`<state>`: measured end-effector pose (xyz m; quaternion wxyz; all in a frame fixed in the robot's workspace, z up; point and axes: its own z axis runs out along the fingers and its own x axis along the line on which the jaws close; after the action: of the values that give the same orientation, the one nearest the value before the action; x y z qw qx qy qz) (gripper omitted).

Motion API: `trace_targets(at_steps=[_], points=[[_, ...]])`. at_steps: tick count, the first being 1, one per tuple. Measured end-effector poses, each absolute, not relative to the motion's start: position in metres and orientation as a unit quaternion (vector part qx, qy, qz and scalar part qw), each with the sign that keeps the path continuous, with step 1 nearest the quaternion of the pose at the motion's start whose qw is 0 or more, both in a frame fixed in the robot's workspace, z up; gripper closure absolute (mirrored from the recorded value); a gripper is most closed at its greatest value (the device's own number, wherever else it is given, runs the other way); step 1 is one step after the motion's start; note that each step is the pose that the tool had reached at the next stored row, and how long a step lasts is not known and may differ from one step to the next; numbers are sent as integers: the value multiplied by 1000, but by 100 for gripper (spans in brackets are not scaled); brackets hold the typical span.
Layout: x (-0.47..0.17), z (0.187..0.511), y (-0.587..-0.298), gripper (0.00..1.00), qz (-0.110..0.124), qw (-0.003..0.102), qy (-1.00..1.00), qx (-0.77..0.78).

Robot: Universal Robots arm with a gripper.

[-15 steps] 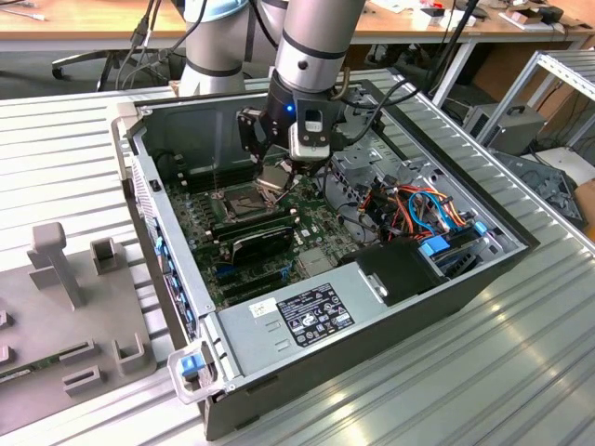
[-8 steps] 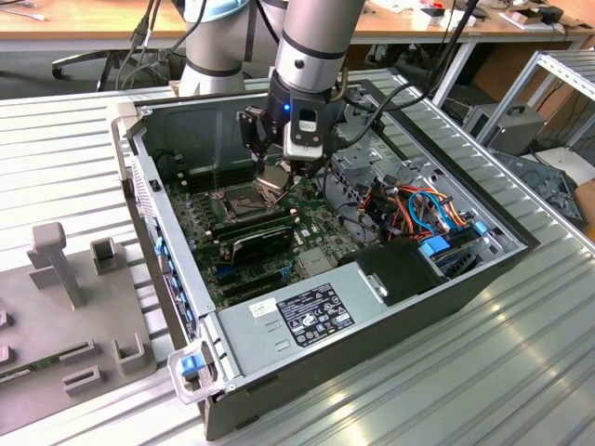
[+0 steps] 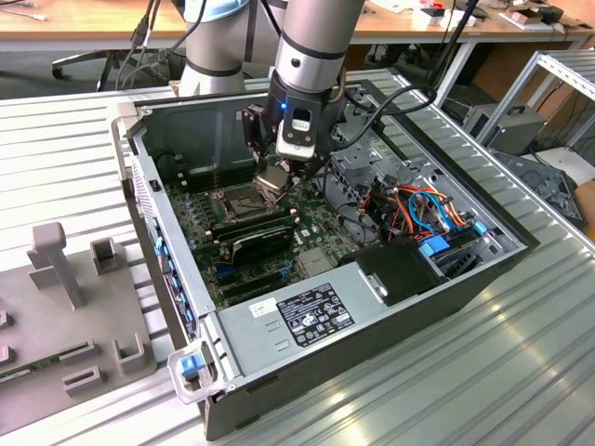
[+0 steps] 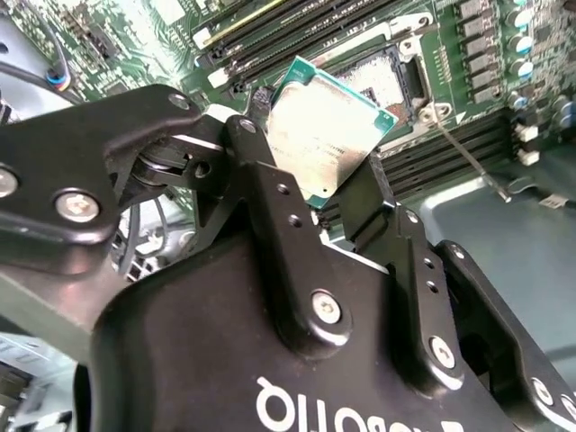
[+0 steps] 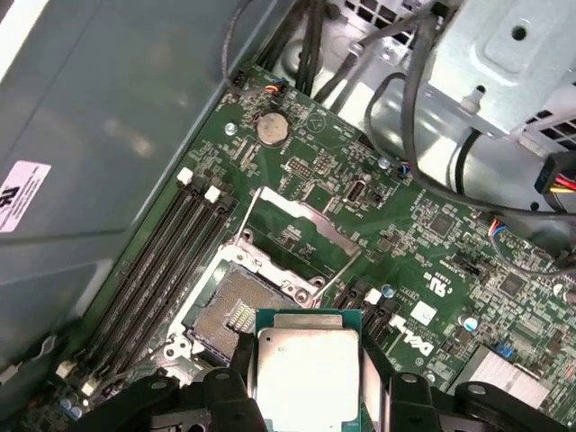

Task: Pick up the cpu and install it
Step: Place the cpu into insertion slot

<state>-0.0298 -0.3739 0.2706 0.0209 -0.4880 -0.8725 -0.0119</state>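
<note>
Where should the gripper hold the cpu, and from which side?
By two opposite thin edges, pinched from above its flat metal face, as the gripper holds it now. The cpu is a thin flat square, so those edges probably give the surest hold and leave the underside free for the socket.

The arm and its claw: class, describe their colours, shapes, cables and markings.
The arm is a silver-grey tube with a black wrist band and a pale blue joint cap. A black cable leaves the wrist. The claw is black, built of jointed links with silver screws and white lettering on its body.
</note>
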Motion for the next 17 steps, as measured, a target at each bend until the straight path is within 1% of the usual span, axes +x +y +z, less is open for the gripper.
trace_targets(at_steps=[17], points=[[-30,270,-374,45,-11,17,-790,-613]])
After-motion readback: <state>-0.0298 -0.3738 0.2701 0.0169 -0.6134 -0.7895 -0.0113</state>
